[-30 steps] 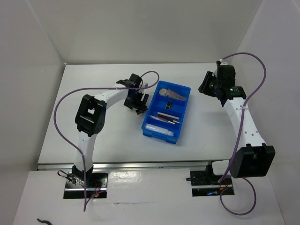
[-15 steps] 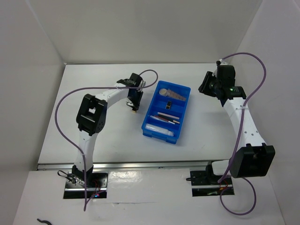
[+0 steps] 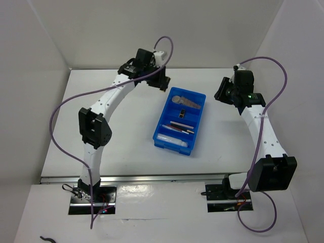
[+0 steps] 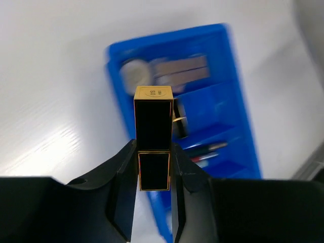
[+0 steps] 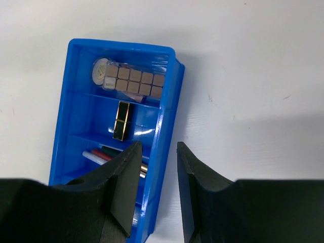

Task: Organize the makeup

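My left gripper [image 3: 158, 81] [image 4: 153, 148] is shut on a black lipstick case with gold edges [image 4: 153, 119], held in the air near the far-left corner of the blue divided bin [image 3: 198, 119] [image 4: 230, 106]. The bin holds a round compact [image 3: 176, 98] [image 5: 100, 71], a palette of tan squares [image 3: 190, 103] [image 5: 135, 81], a second black and gold case [image 5: 121, 120], thin pencils [image 3: 181, 126] [image 5: 107, 154] and a clear tube [image 3: 172, 139]. My right gripper [image 3: 223, 91] [image 5: 158, 149] hangs open and empty to the right of the bin, well above the table.
The bin [image 5: 169, 116] lies at an angle in the middle of the white table [image 3: 116, 147]. White walls close off the back and both sides. Purple cables loop off both arms.
The left gripper closed on the black and gold case on the table left of the bin, then lifted it up and back toward the bin's far end. The right arm stayed still.
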You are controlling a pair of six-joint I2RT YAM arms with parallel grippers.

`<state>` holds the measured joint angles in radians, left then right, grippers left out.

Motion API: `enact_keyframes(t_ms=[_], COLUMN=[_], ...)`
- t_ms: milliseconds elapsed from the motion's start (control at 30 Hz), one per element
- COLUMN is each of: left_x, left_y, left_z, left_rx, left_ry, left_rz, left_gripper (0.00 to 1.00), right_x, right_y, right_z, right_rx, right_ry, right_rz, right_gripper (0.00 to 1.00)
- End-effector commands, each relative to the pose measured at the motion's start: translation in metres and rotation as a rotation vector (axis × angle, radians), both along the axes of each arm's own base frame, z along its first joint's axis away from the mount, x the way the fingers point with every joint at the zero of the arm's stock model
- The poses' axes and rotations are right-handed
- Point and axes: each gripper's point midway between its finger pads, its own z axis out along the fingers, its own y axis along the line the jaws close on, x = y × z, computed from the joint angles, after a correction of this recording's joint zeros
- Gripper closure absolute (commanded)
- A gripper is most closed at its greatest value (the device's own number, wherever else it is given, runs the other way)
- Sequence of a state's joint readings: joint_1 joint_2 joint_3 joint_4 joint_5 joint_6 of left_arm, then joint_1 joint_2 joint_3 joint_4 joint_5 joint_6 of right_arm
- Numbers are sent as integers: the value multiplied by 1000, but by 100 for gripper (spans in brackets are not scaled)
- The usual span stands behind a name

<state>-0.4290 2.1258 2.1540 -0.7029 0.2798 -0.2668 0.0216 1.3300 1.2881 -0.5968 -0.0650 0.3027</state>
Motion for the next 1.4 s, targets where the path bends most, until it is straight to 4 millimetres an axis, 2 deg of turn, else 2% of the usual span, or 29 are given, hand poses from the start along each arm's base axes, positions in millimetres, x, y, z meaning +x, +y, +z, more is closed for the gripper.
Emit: enact_keyframes(t_ms=[0,33,100,167,200,267,500,633,667,733,800,933,967,1033,1133,1167,1200,1233,1267,1300,1333,1367], left_x=[-29,-24,-25,-28,-30,-29,-23,-25,-27,-28,-28,-29,-29,-30,-31,-30,-32,-32,-34,-34,-36,-38], left_y=[-61,-67,-80,-94,-99,-103,-93,-89,-88,-85,-83,-80,-80,-79,-76,-77,-76,-75,-75,-73,-71,-70], left_z=[-11,-10,-21,-23,-35,-44,-77,-89,-94,-92,-97,-89,-88,-85,-65,-55,-37,-28,-19,5,16,27], left_rx=[-94,-121,-150,-163,-150,-130,-53,-25,-18,-11,4,9,9,14,4,-6,-22,-30,-39,-59,-64,-75], left_ry=[101,94,140,141,162,163,195,217,229,224,223,206,206,200,172,153,127,114,99,54,31,14], left_rz=[-158,-159,-141,-143,-136,-127,-66,-63,-62,-54,-54,-55,-55,-62,-57,-58,-59,-60,-61,-56,-62,-63], left_gripper=[100,100,100,100,100,100,98,85,72,60,54,23,18,17,15,15,15,15,15,15,15,15], right_x=[7,7,8,7,7,7,9,8,8,8,8,8,8,8,8,8,8,7,7,4,4,2], right_y=[-1,-5,-5,-3,-3,-3,-3,-3,-3,-3,-3,-3,-3,-3,-3,-3,-5,-5,-5,-6,-9,-9], right_z=[23,23,24,24,24,24,25,21,21,21,21,21,21,21,21,21,21,20,20,21,21,19], right_rx=[7,7,14,19,19,19,20,19,19,19,19,19,19,19,19,19,14,14,14,18,18,17], right_ry=[-78,-79,-78,-78,-78,-78,-87,-78,-78,-78,-78,-78,-78,-78,-78,-78,-78,-69,-69,-68,-67,-55], right_rz=[-5,-14,-20,-12,-12,-12,-12,-12,-12,-12,-12,-12,-12,-12,-12,-12,-20,-20,-20,-39,-57,-58], right_gripper=[58,58,58,58,58,58,58,58,58,58,58,58,58,58,58,58,58,55,46,39,31,5])
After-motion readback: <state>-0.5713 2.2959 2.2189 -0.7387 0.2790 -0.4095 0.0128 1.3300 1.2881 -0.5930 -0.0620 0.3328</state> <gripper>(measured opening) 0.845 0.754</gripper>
